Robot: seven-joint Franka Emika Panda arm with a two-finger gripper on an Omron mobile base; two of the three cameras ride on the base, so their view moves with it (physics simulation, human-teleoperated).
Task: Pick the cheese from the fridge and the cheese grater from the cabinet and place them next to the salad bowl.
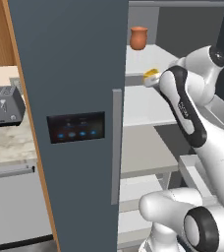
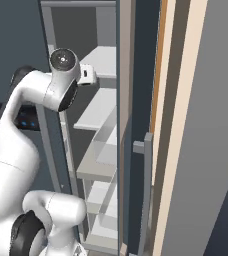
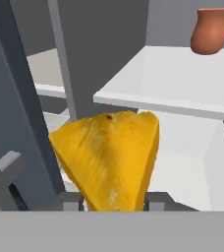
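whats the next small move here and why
Probably draw the hand straight back out of the dark blue-grey fridge. The jaws look closed on the yellow-orange cheese wedge, which appears clear of the white shelf; the terracotta jar sits well behind it.

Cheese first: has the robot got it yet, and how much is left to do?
Done: the fridge stands open. In hand: the gripper is shut on the cheese, near the white shelf with the brown jar. Left: bringing it to the salad bowl, then fetching the grater; neither appears here.
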